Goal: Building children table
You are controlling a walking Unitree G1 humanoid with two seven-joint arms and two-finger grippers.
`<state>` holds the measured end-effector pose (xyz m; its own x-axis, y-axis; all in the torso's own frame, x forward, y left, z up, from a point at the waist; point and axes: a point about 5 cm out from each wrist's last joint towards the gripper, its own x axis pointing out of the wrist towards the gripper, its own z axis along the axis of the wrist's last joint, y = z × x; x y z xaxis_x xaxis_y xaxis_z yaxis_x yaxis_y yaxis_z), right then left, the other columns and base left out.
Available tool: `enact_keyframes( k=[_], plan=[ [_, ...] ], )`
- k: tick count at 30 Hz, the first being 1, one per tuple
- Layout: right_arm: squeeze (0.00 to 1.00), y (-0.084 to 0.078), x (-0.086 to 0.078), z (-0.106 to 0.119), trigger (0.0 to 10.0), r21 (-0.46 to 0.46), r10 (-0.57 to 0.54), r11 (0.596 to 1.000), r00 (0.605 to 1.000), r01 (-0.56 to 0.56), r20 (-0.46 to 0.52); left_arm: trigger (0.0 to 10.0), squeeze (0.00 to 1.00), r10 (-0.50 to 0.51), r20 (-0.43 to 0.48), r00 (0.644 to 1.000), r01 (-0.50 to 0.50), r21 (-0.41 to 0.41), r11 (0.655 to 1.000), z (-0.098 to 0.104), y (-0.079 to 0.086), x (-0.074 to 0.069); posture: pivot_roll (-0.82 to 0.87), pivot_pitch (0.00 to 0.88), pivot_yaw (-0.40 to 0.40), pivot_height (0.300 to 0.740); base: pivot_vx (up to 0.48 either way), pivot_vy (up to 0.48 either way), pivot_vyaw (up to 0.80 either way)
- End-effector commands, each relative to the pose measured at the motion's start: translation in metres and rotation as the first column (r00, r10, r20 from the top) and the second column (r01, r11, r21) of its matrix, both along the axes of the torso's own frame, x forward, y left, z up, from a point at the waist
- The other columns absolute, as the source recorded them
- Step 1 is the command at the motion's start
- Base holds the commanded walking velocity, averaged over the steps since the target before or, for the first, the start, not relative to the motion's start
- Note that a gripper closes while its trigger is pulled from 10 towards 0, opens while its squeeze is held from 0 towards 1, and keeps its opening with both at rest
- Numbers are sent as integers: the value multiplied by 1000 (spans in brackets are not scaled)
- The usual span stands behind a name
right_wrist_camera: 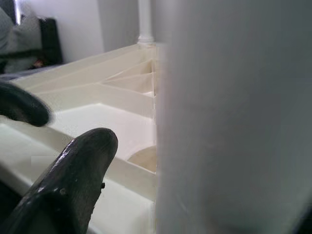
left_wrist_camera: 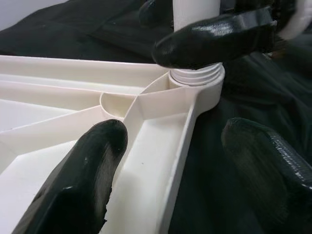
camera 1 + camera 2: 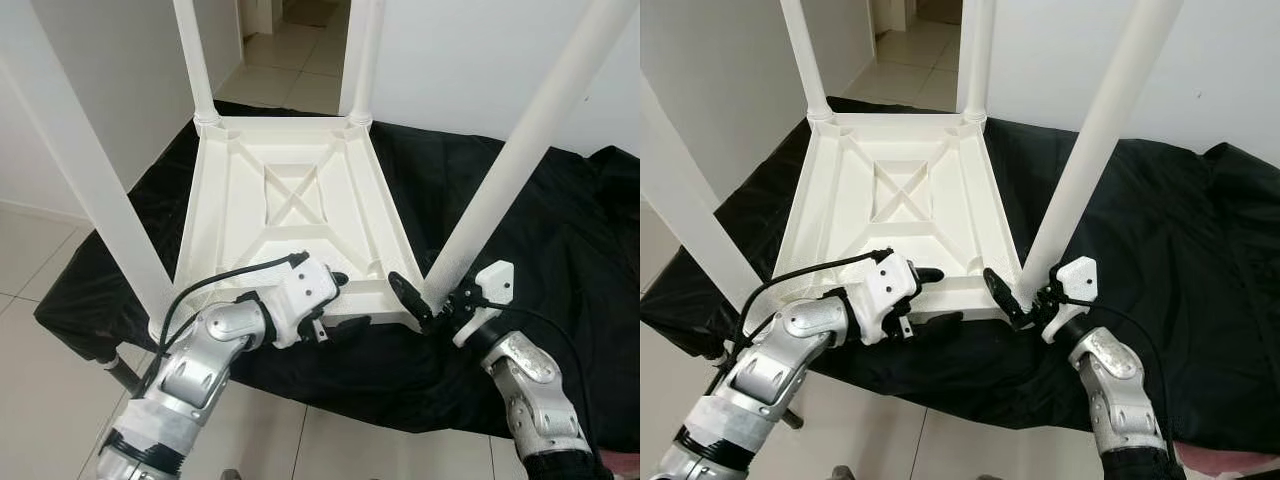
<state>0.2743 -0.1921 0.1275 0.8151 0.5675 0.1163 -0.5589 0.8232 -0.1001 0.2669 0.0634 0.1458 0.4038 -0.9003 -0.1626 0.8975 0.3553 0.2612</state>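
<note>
A white children's table [image 3: 290, 190] lies upside down on a black cloth [image 3: 560, 230], its legs pointing up. My left gripper [image 3: 343, 303] is open and straddles the near rim [image 2: 161, 161], one finger [image 2: 83, 180] inside the frame and the other outside over the cloth. My right gripper [image 3: 428, 290] is open around the base of the near right leg [image 3: 520, 150]. One finger [image 3: 405, 295] stands left of the leg; the other is hidden behind it. In the right wrist view the leg [image 1: 234, 122] is close beside that finger [image 1: 73, 180]. The leg's ribbed collar [image 2: 200, 78] sits in the corner socket.
The near left leg [image 3: 90, 170] rises close to my left arm, and two far legs [image 3: 195, 60] [image 3: 365, 60] stand at the back. The cloth's front edge drops to a tiled floor [image 3: 40, 250]. White walls and a doorway [image 3: 300, 40] lie behind.
</note>
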Motion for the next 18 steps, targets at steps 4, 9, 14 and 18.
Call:
enact_keyframes(
  k=[4,9,14,18],
  plan=[
    [0,-8,8,-6,6275,-31,55,998,997,-57,-46,10000,0,-183,-62,981,186,47,981,-3,-1,-16,-76,0,-29,740,0,0,0],
    [0,-13,11,-4,0,-30,86,996,994,-88,-60,10000,0,-189,-61,980,192,45,980,-2,-4,-16,-81,0,-35,740,0,0,0],
    [0,-17,12,-7,0,-31,86,996,994,-88,-68,10000,0,-188,-59,980,191,36,981,-1,-7,-16,-88,0,-32,740,0,0,0],
    [0,-20,11,-12,3765,-45,59,997,995,-64,-86,10000,0,-187,-59,981,189,37,981,-1,-9,-15,-91,0,-28,740,0,0,0]
  ],
)
